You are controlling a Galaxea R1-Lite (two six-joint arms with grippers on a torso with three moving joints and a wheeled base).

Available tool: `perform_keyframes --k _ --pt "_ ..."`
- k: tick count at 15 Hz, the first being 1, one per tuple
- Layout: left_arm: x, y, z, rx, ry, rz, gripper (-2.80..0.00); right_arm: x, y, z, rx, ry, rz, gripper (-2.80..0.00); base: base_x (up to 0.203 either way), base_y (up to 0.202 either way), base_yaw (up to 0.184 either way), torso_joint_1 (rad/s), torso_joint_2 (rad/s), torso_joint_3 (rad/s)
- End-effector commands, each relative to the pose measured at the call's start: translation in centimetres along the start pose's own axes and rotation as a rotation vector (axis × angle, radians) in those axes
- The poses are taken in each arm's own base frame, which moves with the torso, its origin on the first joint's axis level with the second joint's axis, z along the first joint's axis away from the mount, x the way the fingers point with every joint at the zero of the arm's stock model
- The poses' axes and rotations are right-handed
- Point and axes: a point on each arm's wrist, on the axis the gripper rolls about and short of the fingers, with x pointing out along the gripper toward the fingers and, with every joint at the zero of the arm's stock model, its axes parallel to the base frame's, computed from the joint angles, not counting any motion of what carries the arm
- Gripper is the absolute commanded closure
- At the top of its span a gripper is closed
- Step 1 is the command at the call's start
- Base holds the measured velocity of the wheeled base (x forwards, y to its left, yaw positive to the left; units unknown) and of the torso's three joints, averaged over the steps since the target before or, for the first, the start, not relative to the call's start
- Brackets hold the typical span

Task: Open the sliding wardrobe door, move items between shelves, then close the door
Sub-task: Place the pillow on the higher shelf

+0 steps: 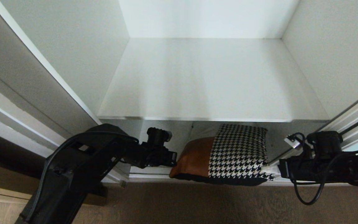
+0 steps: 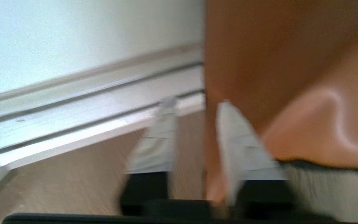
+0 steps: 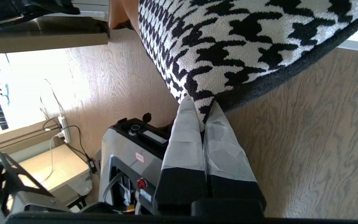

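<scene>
Cushion bag (image 1: pixel 225 154) is lying on the lower shelf (image 1: pixel 154 170), front edge overhanging the floor, long axis running left to right between the two claws. Right gripper (image 3: pixel 204 116) is clenched on the houndstooth corner. Left gripper (image 2: pixel 194 124) is standing parted at the tan leather end, one finger (image 2: pixel 241 146) against the leather; nothing is being gripped there. Upper shelf (image 1: pixel 213 93) is sitting directly above, bare. Both arms are equally near, one per end.
</scene>
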Motion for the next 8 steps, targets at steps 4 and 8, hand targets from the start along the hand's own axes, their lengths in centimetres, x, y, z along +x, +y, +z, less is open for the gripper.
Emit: perform_keyframes --k 4,8 --pt "2.5 0.1 -0.4 0.046 0.033 -0.157 -2.8 0.7 -0.7 -0.4 0.019 0.016 0.0 0.0 0.0 0.0 0.0 0.0 0.0 0.0" --pt "2.8 0.3 0.2 0.1 0.106 -0.253 -2.8 0.8 -0.8 -0.5 0.022 0.019 -0.001 0.0 0.0 0.0 0.0 0.0 0.0 0.0"
